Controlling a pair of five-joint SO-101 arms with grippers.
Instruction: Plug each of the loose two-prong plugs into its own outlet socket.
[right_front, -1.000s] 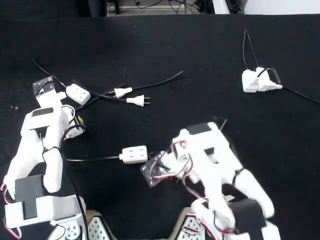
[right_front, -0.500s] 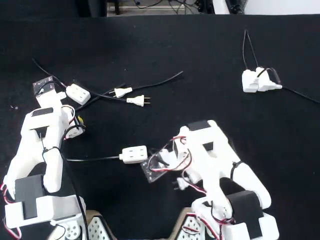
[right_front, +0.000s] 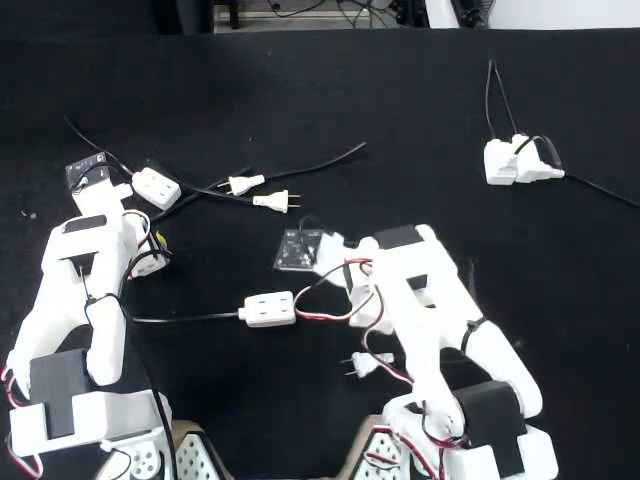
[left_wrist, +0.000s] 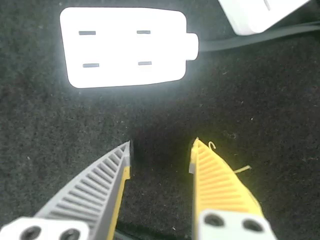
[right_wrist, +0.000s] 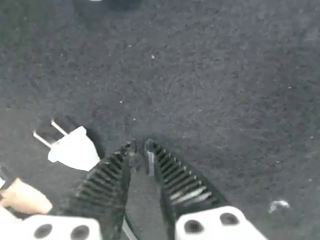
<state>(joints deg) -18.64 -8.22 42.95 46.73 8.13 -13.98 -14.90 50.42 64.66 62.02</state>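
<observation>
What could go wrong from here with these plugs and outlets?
1. The near plug lies beside the right pincer, not between its jaws; closing from here may miss it or nudge it away.
2. The middle outlet seems to lie loose on the cloth, so pressing a plug in could slide it.
3. The far plug and its neighbour lie close together with cables crossing nearby; lifting one might drag the other.
</observation>
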